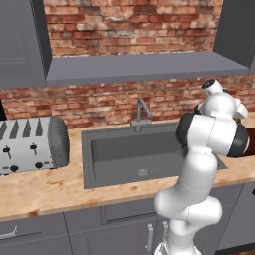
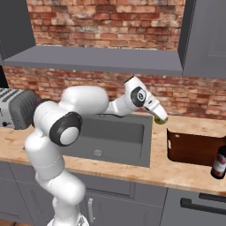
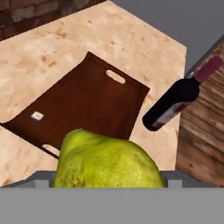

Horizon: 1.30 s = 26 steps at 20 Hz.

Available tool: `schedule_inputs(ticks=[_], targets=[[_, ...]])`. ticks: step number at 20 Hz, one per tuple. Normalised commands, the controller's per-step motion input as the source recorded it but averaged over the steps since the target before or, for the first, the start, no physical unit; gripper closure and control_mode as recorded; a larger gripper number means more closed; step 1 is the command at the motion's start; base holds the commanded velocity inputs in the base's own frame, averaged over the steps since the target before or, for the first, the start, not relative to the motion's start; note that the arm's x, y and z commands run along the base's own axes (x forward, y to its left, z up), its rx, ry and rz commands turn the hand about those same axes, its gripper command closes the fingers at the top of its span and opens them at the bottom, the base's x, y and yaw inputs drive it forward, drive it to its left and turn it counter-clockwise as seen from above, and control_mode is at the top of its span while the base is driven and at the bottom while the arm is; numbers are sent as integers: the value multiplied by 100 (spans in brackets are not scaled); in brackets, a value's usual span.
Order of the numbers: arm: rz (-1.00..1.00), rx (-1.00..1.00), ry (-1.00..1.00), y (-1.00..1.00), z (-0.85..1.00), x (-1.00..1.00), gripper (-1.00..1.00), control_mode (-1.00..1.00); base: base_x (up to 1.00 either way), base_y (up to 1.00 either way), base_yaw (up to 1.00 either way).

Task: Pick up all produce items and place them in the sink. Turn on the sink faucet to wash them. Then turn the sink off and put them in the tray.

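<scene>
A: The yellow-green fruit (image 3: 107, 161) sat right up against the hand camera, looking more like a pear, speckled skin and all. From the right base camera it (image 2: 159, 119) showed as a small green spot at the gripper (image 2: 160, 118), up in the air over the counter strip between the sink (image 2: 132, 152) and the tray (image 2: 194, 150).

B: And the jaws?

A: Spread wide around the fruit, carrying it. The fingertips showed grey on either side of it.

B: What lay below?

A: The reddish-brown tray (image 3: 83, 103), flat on the pale wooden counter (image 3: 57, 48), 2 slotted handles cut in its ends. A tiny white sticker (image 3: 37, 116) was on its floor, too small to read.

B: Anything beside it?

A: 1 dark wine bottle (image 3: 179, 98) with a red cap, standing just beside the tray's far corner. It carried a pale label; no writing could be made out.

B: And the room?

A: Red brick wall (image 1: 124, 22), grey cabinets, a grey ledge. The dark basin with its round drain (image 1: 144, 172), the bent grey faucet (image 1: 142, 114) behind it, and a silver 4-slot toaster (image 1: 32, 144) off to the left.
</scene>
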Motion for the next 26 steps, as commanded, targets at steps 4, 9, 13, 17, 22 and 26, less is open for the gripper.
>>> schedule_inputs(ticks=[4,9,13,17,22,26], targets=[[-9,15,0,-61,-16,0,100,-100,0,0,0],[-7,15,0,-62,-20,0,100,-100,0,0,0],[-5,12,-6,-54,-27,0,100,-100,0,0,0],[-2,10,-10,-43,-34,5,100,-100,0,0,0],[0,7,-10,-29,-46,8,100,-100,0,0,0],[0,4,-7,-20,-48,7,100,-100,0,0,0]])
